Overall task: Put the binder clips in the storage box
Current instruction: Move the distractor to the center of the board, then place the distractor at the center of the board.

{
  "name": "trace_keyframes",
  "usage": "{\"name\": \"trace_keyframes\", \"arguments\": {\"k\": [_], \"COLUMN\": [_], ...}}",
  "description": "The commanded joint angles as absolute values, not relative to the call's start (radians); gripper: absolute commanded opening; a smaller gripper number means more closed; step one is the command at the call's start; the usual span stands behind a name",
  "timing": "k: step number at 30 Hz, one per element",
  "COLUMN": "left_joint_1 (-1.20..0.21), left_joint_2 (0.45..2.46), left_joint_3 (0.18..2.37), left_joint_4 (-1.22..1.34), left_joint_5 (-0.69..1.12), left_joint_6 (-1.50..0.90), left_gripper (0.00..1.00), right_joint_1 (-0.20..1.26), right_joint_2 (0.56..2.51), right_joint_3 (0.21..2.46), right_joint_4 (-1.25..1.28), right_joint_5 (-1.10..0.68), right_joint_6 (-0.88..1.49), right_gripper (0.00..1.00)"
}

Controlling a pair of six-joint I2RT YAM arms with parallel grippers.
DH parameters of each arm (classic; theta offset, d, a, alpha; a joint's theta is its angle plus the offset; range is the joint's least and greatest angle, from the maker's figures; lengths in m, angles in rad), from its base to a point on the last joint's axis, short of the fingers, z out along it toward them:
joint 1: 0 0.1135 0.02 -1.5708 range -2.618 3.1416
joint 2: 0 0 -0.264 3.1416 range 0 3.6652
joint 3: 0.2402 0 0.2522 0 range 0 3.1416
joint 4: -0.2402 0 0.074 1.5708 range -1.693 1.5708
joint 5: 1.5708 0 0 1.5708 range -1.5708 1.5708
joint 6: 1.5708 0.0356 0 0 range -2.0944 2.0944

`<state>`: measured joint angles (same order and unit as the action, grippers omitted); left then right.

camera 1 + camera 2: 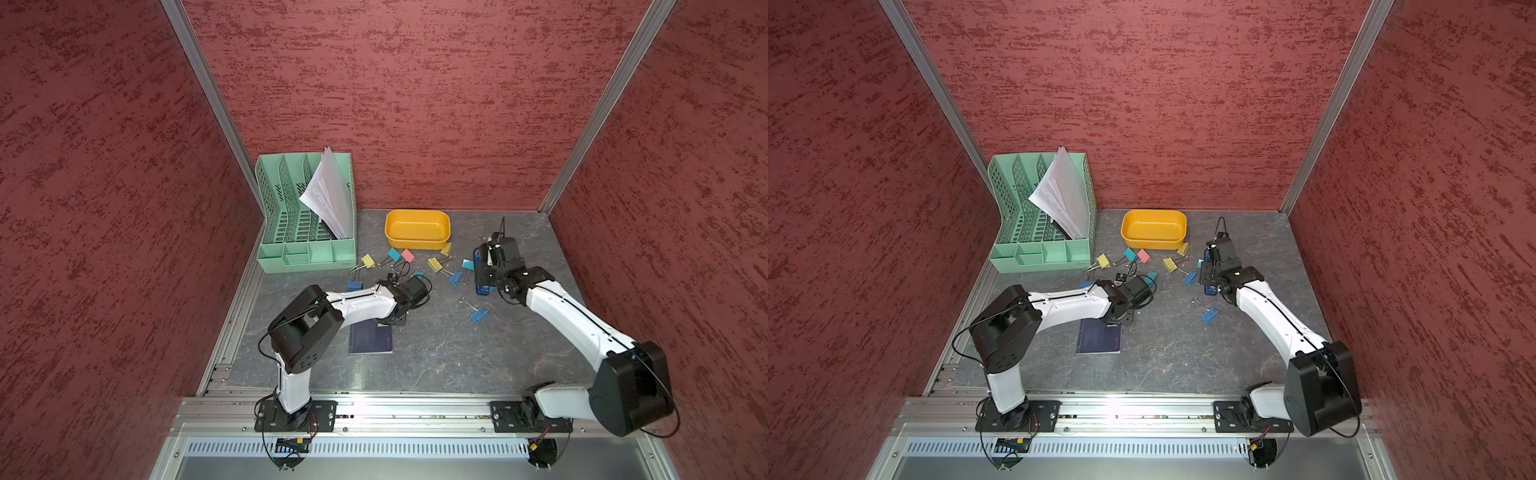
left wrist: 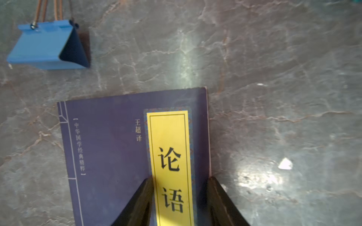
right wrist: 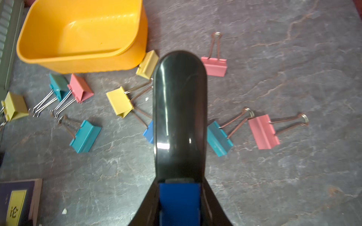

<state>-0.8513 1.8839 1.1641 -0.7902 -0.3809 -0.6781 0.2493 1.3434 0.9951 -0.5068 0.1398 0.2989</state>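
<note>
**Right gripper pinching the stapler, left one gaping over a book**

The right gripper (image 3: 180, 185) is clamping the long stapler (image 3: 180, 117) by its blue end, with a finger on each side. The stapler's shiny black nose is sticking out over the scatter of binder clips (image 3: 119, 103). The left gripper (image 2: 181, 179) is hanging with its jaws spread over a dark blue book (image 2: 109, 156) with a yellow title strip. Nothing is sitting between the fingers, and I honestly can't tell if the tips are touching the cover.

The storage box (image 3: 88, 62), a yellow-orange tub, is sitting at the back of the grey stone-look table (image 2: 274, 97). It's near the mint-green file organizer (image 1: 305, 216), which is holding a sheaf of white papers (image 1: 328, 195).

The clips are all lying on the table in front of the box:
- A yellow clip (image 3: 147, 64) is sitting just beside the box's corner.
- A teal clip (image 3: 58, 86) and a pink clip (image 3: 80, 88) are lying pressed side by side.
- A half-hidden blue clip (image 3: 148, 132) is peeking out from behind the stapler.
- A lone blue clip (image 1: 478, 316) is lying apart from the bunch, nearer the arm bases.
- Another blue clip (image 2: 45, 45) is sitting near the book.
</note>
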Motion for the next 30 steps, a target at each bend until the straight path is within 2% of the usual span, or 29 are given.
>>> {"name": "trace_keyframes", "arguments": {"k": [1,10,12,17,22,23,24,25,27,30], "left_joint_1": [-0.807,-0.735,-0.678,-0.558,-0.501,-0.506,-0.506,-0.506,-0.501,-0.474], "left_joint_2": [2.006,1.979,1.962,1.927,1.946,1.94,1.929,1.915,1.872,1.802], "left_joint_3": [1.035,1.077,1.067,1.075,1.149,1.155,1.157,1.152,1.132,1.108], "left_joint_4": [-1.119,-1.216,-1.201,-1.176,-1.163,-1.137,-1.114,-1.093,-1.027,-0.947], "left_joint_5": [-0.295,-0.361,-0.369,-0.377,-0.429,-0.431,-0.432,-0.437,-0.426,-0.411], "left_joint_6": [-0.632,-0.62,-0.598,-0.555,-0.501,-0.489,-0.487,-0.489,-0.476,-0.459], "left_gripper": [0.43,0.28,0.32,0.34,0.39,0.43,0.55,0.6,0.61,0.67], "right_joint_1": [0.128,-0.123,-0.18,-0.269,-0.288,-0.293,-0.295,-0.298,-0.315,-0.331], "right_joint_2": [1.324,1.418,1.451,1.51,1.516,1.526,1.539,1.552,1.578,1.597], "right_joint_3": [1.017,1.042,1.057,1.063,1.062,1.059,1.06,1.062,1.064,1.06], "right_joint_4": [-0.468,-0.438,-0.431,-0.419,-0.413,-0.41,-0.41,-0.41,-0.407,-0.392], "right_joint_5": [0.049,-0.026,-0.044,-0.063,-0.037,-0.029,-0.018,-0.012,-0.018,0.005], "right_joint_6": [0.293,0.293,0.293,0.296,0.299,0.299,0.301,0.301,0.308,0.317], "right_gripper": [0.19,0.2,0.19,0.2,0.24,0.26,0.27,0.27,0.28,0.28]}}
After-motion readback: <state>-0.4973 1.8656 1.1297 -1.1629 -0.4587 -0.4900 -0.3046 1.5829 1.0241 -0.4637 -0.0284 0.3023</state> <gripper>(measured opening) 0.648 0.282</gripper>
